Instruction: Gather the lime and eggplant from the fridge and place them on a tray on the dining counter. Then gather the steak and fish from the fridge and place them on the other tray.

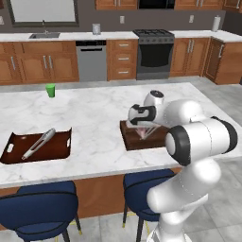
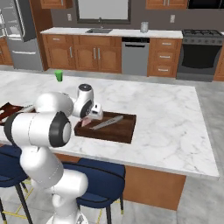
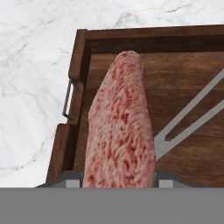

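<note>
1. One steak (image 3: 120, 127), pink and marbled, sits clamped between the gripper (image 3: 119, 177) fingers; you see it stick out lengthwise over the tray (image 3: 78, 65) below.
2. Gripper jaws are closed on the steak, one fingertip on each side of it, hovering low above the tray's left end by its slot handle.
3. Same tray (image 2: 114, 131) holds a grey utensil (image 2: 108, 122), lying diagonal just beside the steak (image 2: 86, 122); whether they touch, you can't tell.
4. Second tray (image 1: 14, 152) sits well apart on the counter (image 1: 99, 127), and you see a long grey item (image 1: 38, 143) lying slanted in it.
5. Green cup (image 1: 50, 90) stands upright farther back on the marble.
6. Two blue stools (image 1: 40, 203) are tucked under the near edge.
7. Fridge (image 2: 19, 35) shows at far left of the right base view.
</note>
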